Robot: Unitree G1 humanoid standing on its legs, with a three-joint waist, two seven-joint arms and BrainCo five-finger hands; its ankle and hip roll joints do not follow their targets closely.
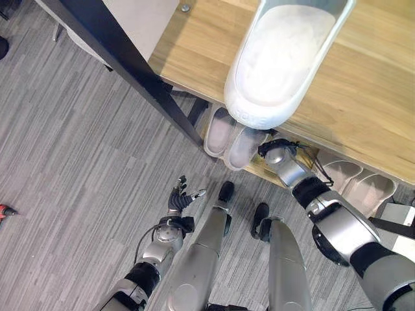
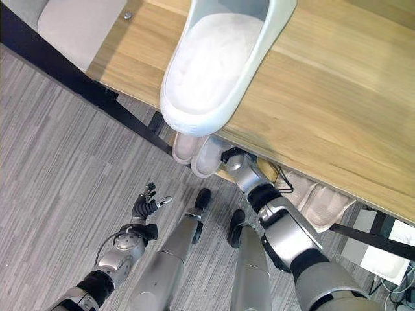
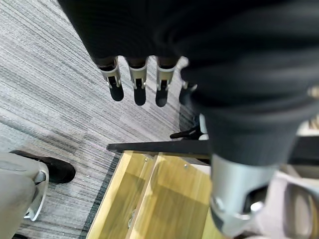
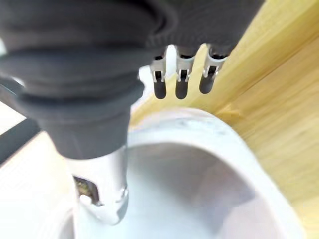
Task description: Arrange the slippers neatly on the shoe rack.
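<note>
Shoe rack (image 1: 363,97): light wooden top board on a black frame, seen from above. One white slipper (image 1: 279,61) lies on the top board, its rounded end overhanging the front edge.

Lower shelf: two pale slippers side by side (image 1: 230,139) under the front edge toward the left, another pair (image 1: 360,184) further to the right.

Right arm stretched forward, wrist passing under the top board; right hand (image 4: 182,82) at the lower shelf beside the left pair. Wrist view: fingers straight, thumb hanging apart, poised over the opening of a white slipper (image 4: 199,184); contact looks absent, though the angle is poor. Hand released, holding nothing.

Left hand (image 1: 181,197) low over the grey striped floor (image 1: 78,162), well apart from the rack, fingers spread and relaxed, empty.
</note>
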